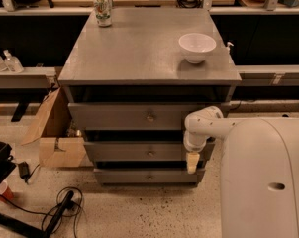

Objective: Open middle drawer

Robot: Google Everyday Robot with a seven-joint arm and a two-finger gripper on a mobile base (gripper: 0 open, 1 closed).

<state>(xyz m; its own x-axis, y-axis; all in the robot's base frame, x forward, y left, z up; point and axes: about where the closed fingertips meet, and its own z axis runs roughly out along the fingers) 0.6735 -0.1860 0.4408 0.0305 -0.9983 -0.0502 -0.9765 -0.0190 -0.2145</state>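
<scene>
The grey cabinet has three drawers stacked in its front. The middle drawer is a wide, shallow grey front with a small round metal knob at its centre, and it looks pushed in. My gripper hangs down from the white arm. It is in front of the right end of the middle drawer, well to the right of the knob. Its tip reaches to just above the bottom drawer. It holds nothing that I can see.
The top drawer has a bigger knob. A white bowl and a can stand on the cabinet top. A cardboard box sits to the left, with cables on the floor. My white body fills the lower right.
</scene>
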